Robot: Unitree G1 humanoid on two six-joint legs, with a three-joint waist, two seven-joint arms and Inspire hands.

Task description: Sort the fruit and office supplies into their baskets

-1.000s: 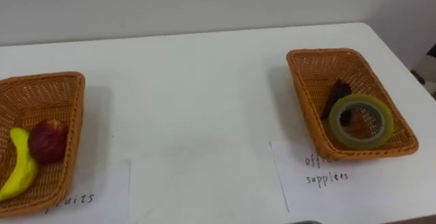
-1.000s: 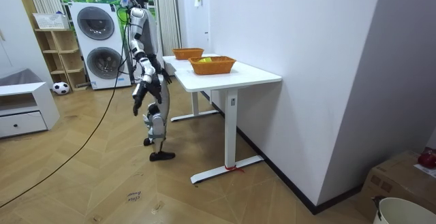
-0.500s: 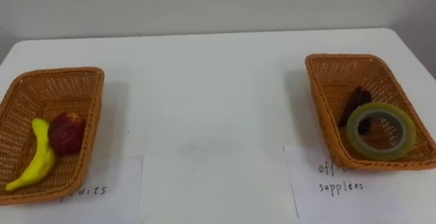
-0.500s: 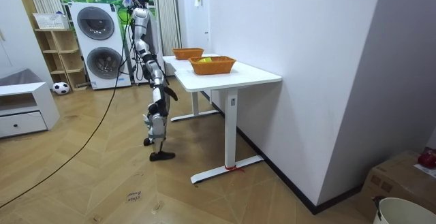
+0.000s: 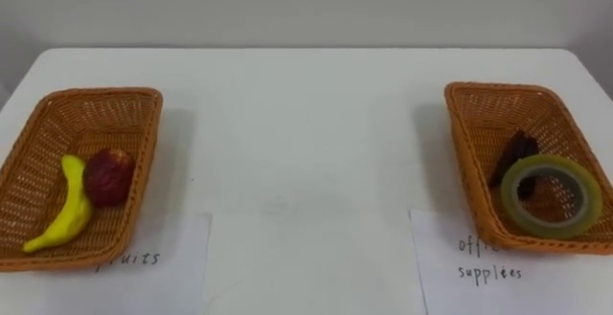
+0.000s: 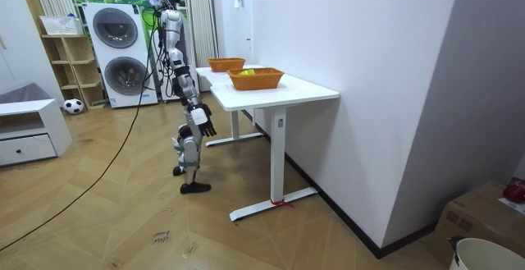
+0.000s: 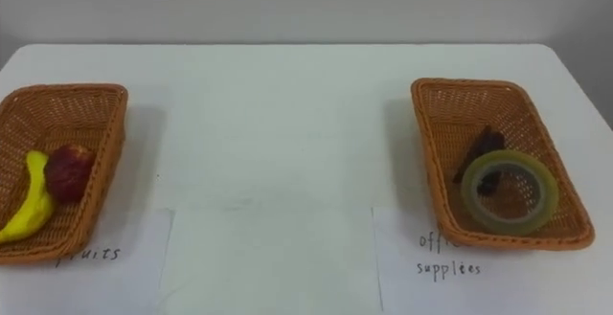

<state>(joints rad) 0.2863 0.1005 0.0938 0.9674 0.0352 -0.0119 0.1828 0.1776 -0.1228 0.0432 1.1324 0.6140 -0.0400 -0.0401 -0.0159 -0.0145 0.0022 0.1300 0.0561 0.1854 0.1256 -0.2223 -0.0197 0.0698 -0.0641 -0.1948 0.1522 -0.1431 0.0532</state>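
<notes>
White table (image 5: 297, 133) seen from the robot's head, with two wicker baskets and two paper sheets.

The left basket (image 5: 115, 93), at the left edge of the frame, holds two fruits: one yellow banana (image 5: 65, 214) lying lengthwise, and one dark red fruit (image 5: 108, 175) touching the banana's upper end.

The right basket (image 5: 498, 87), at the right edge, holds two items. One is a roll of yellowish tape (image 5: 556, 225), tilted against the basket's near end. The other is a dark object (image 5: 512, 154) just behind the roll and partly covered by it; its kind cannot be told.

One sheet (image 5: 163, 277) lies at lower left with a single handwritten word, its start hidden under the left basket's rim. A second sheet (image 5: 517, 286) lies at lower right with two lines of handwriting.

In the room view the robot stands on the wooden floor at the table's left. Its right hand (image 6: 206, 125) hangs below the tabletop, well apart from both baskets. The hand is open.
</notes>
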